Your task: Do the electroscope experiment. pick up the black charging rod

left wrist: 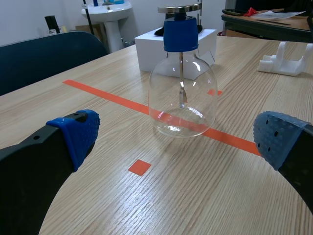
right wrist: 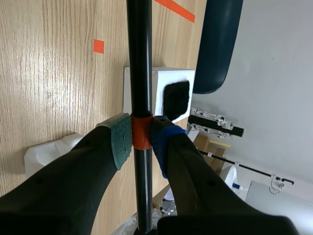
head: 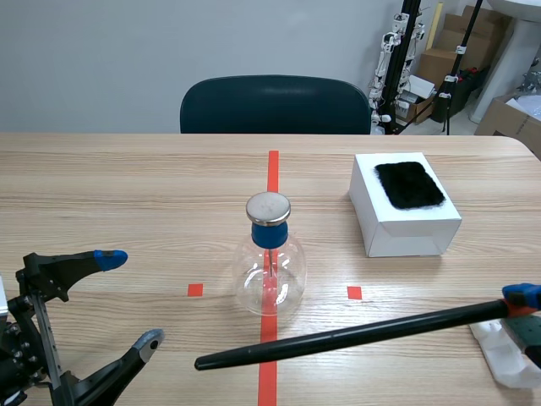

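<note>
While my right gripper [right wrist: 142,139] is clamped on the black charging rod [head: 355,334], I see its two pads pressing either side of an orange band [right wrist: 141,133] on the shaft. The rod lies almost level at the near right of the table [head: 127,186]. It slants slightly toward me as it runs left, and its free tip passes the red centre line. I cannot tell whether that tip touches the wood. Just beyond the rod, on the centre line, stands the electroscope flask [head: 272,262], upright, with a blue stopper [left wrist: 180,34] and a round metal cap [head: 268,208]. Right of the flask and farther away sits a white box [head: 404,228] with a black fur patch [head: 409,183] on its top. A white plastic stand [head: 505,355] lies under the right gripper at the near right edge. My left gripper [head: 131,300] hangs at the near left with fingers wide apart, holding nothing and facing the flask. A dark chair [head: 275,106] stands behind the far edge.
</note>
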Controlling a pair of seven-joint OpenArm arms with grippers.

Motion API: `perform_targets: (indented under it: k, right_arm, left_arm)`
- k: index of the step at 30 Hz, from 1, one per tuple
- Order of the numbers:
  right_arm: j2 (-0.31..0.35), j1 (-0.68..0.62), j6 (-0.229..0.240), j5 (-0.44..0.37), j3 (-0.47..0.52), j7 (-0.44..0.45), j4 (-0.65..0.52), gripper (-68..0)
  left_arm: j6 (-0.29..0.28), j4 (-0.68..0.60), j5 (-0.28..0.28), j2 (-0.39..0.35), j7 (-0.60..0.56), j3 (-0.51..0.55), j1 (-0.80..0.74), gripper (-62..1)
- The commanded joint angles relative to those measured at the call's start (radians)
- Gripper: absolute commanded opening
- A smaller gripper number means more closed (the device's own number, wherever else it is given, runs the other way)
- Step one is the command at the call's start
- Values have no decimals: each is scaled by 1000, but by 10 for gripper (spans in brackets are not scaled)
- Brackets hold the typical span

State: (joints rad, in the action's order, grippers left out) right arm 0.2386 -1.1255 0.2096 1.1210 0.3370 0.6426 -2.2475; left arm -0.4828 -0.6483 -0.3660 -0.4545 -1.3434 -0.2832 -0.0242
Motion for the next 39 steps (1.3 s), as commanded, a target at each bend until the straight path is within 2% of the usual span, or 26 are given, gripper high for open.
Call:
perform_targets:
  k: [1,29,39]
  right_arm:
    - [-1,-2,-8,-14,3,0,-16,-669]
    - [0,-2,-8,-14,3,11,-16,-669]
    - [-1,-2,-7,-14,3,-10,-16,-669]
  left_arm:
    - [-2,-17,13,-6,-18,1,8,14]
    - [-2,-17,13,-6,-18,1,8,14]
    - [-2,-17,13,-6,-18,1,8,14]
